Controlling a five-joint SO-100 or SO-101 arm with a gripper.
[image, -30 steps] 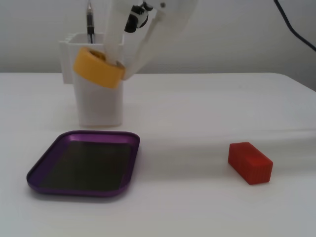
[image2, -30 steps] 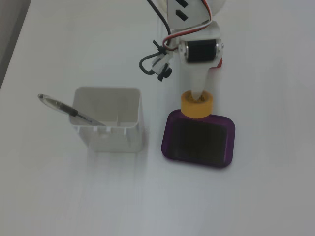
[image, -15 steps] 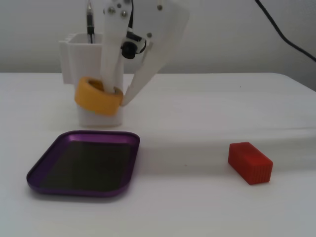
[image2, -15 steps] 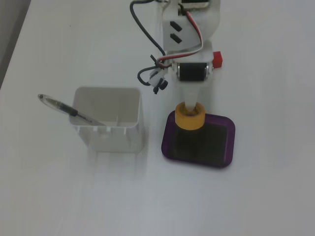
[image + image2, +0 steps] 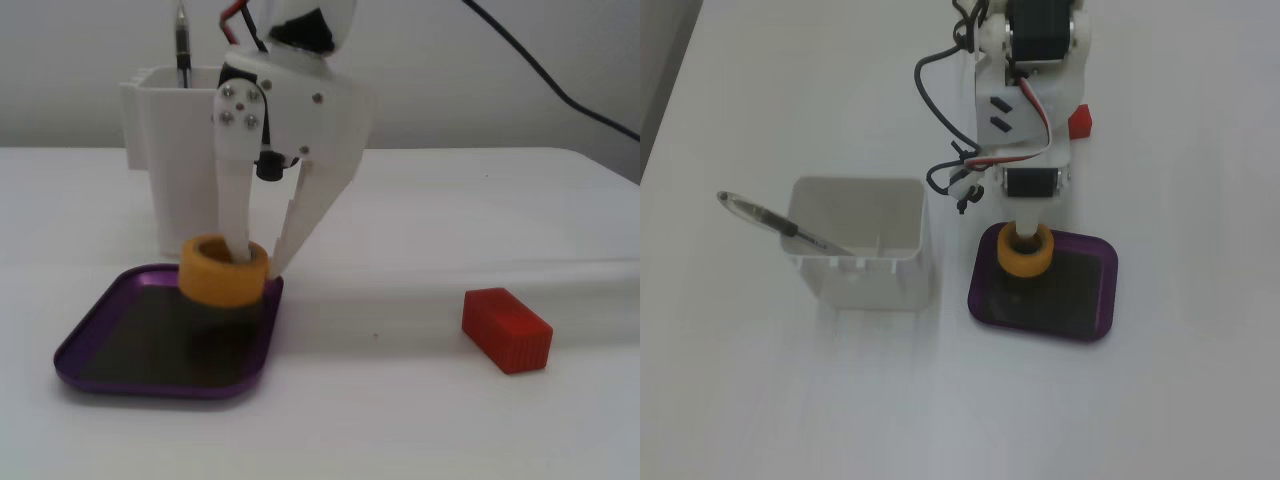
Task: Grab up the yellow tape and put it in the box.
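Note:
The yellow tape [image 5: 223, 270] is a thick yellow-orange ring. It hangs just above the back right part of the box [image 5: 140, 345], a shallow purple tray with a dark bottom, and casts a shadow on it. My gripper [image 5: 258, 258] is shut on the tape: one white finger goes down into the ring's hole, the other presses its outer wall on the right. In the other fixed view the tape [image 5: 1026, 251] sits under my gripper [image 5: 1025, 240], over the left part of the box [image 5: 1105, 290].
A tall white pen holder [image 5: 175, 150] with a pen [image 5: 183, 45] stands just behind the tray, and shows in the other fixed view [image 5: 860, 240] too. A red ribbed block [image 5: 507, 328] lies on the white table to the right.

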